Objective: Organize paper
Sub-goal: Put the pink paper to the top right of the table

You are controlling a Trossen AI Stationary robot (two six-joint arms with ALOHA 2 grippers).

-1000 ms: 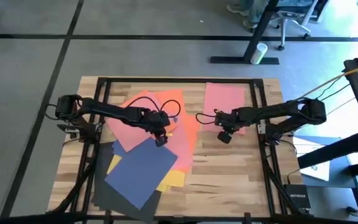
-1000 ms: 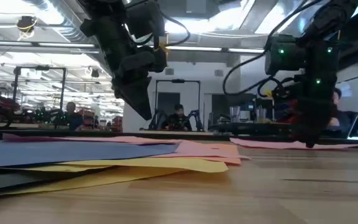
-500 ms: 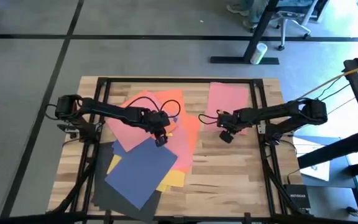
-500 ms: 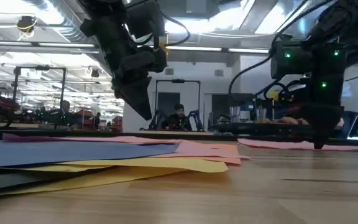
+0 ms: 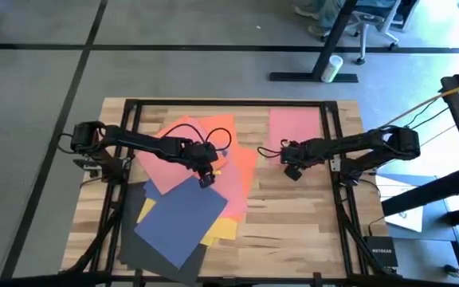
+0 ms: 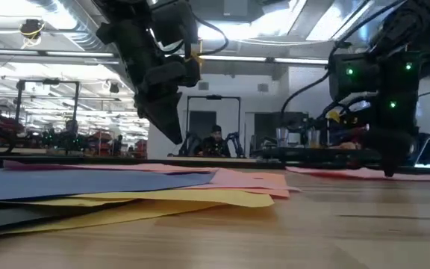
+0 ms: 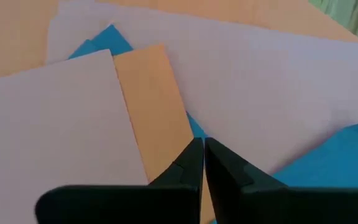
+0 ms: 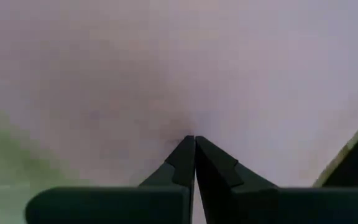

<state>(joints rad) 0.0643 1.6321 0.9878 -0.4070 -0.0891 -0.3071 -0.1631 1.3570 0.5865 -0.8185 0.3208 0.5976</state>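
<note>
High view: lone flat pink matte paper sheet (image 5: 295,127) now lying nearer the table's right rail than a second ago, well apart from the mixed pile of coloured sheets (image 5: 190,191). Dragged by the right gripper (image 5: 292,171), fingers together, tips pressing its near edge. Left gripper (image 5: 205,179), fingers likewise together, unmoved over the pile. Sorting barely started.

Pink sheet (image 5: 296,126) alone at right; pile at left: pink, orange (image 5: 245,163), navy (image 5: 182,217), yellow (image 5: 223,229), dk grey-black (image 5: 138,249); table (image 5: 293,215) pale wood

Matte paper (image 5: 183,219), pale wood table (image 5: 293,215)
</note>
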